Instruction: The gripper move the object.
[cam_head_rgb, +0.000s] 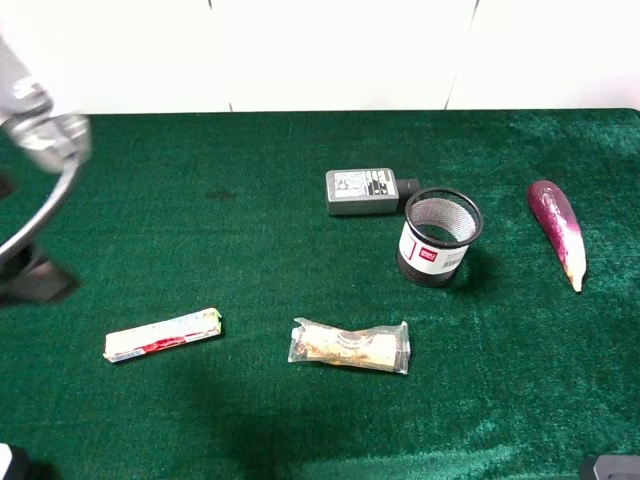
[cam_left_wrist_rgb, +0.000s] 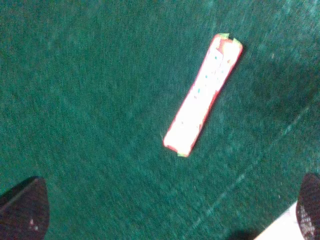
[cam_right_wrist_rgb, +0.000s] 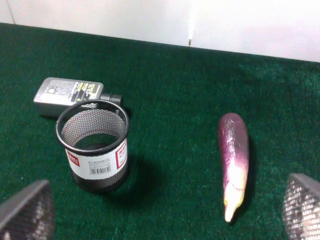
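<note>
The snack bar (cam_head_rgb: 350, 346) in a clear crinkly wrapper with beige-brown contents lies flat on the green cloth at the front middle. It shows in neither wrist view. My left arm (cam_head_rgb: 42, 138) is blurred at the far left, well away from the bar. My left gripper (cam_left_wrist_rgb: 165, 212) is open and empty, with its dark fingertips (cam_left_wrist_rgb: 22, 209) wide apart above bare cloth. My right gripper (cam_right_wrist_rgb: 162, 215) is open and empty, with its fingertips (cam_right_wrist_rgb: 26, 212) wide apart, low over the cloth at the right.
A longer white bar with red-blue print (cam_head_rgb: 162, 335) (cam_left_wrist_rgb: 202, 95) lies at the front left. A grey power adapter (cam_head_rgb: 365, 191) (cam_right_wrist_rgb: 67, 94), a black mesh cup (cam_head_rgb: 440, 238) (cam_right_wrist_rgb: 93, 145) and a purple eggplant (cam_head_rgb: 558, 230) (cam_right_wrist_rgb: 233, 160) lie at the back right.
</note>
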